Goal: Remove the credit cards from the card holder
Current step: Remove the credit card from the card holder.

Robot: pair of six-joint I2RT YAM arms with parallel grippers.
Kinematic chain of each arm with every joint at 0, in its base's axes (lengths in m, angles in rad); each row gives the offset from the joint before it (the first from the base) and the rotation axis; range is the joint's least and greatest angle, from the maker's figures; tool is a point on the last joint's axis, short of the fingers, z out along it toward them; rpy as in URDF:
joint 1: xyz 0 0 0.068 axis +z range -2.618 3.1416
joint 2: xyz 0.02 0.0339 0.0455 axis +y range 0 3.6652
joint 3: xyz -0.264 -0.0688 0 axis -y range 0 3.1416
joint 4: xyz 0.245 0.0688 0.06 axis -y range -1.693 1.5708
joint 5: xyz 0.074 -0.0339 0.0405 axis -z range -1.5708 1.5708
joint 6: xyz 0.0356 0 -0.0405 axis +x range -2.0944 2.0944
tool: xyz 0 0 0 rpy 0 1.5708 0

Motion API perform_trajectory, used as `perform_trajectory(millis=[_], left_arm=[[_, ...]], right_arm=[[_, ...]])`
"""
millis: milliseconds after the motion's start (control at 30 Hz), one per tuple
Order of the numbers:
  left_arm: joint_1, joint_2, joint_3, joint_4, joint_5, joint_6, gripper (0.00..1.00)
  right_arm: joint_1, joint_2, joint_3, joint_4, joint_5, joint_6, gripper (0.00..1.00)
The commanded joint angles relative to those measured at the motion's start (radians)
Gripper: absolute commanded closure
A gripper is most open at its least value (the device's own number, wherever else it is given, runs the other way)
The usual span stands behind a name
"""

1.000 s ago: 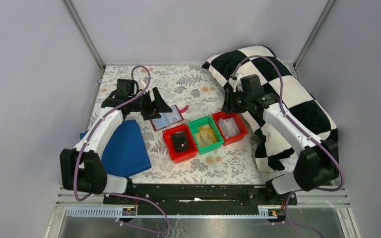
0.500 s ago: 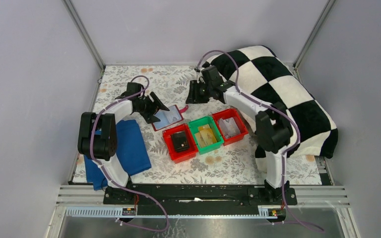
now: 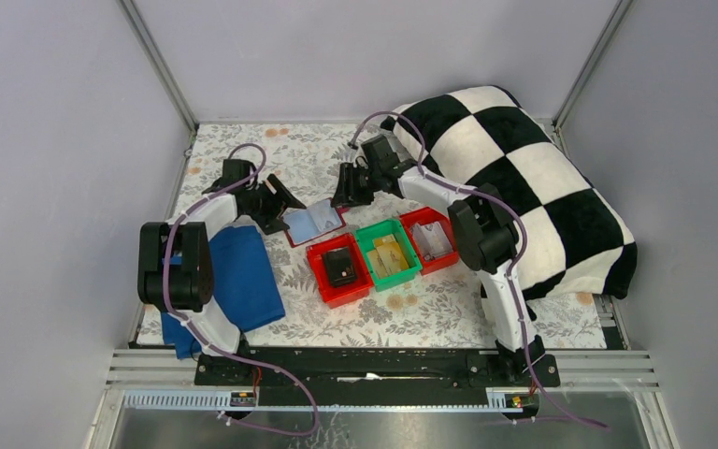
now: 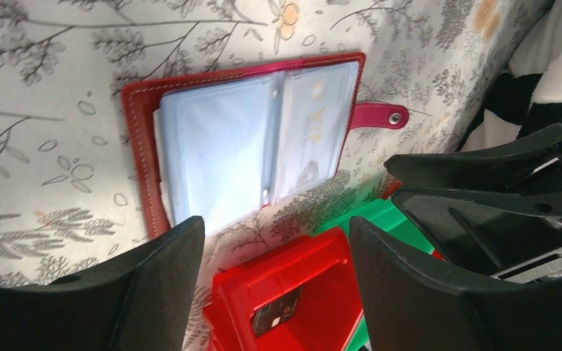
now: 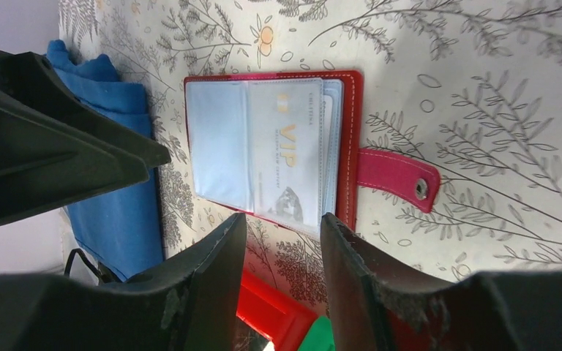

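On either side of the card holder [image 3: 313, 223], with left hand [image 3: 283, 206] and right hand [image 3: 338, 198] spread empty: could collide, or drag it tugging the credit cards [image 5: 285, 146].

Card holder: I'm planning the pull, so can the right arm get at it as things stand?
Probably yes. The card holder lies open and flat, nothing on it, and the right gripper hovers open at its edge. The left gripper crowds the other side.
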Motion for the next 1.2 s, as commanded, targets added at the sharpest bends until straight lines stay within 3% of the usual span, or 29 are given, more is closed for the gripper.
perform_trajectory(millis=[0,400,1167], left_arm=[[0.003,-0.045,-0.042,0.009,-0.041,0.029,0.24],[0.003,0.032,-0.072,0.05,-0.008,0.049,0.24],[0.003,0.065,-0.052,0.069,0.043,0.099,0.23]], right_arm=[[0.029,0.036,0.049,0.036,-0.033,0.02,0.51],[0.042,0.107,0.052,0.036,-0.002,0.026,0.51],[0.076,0.02,-0.019,0.175,-0.129,0.106,0.52]])
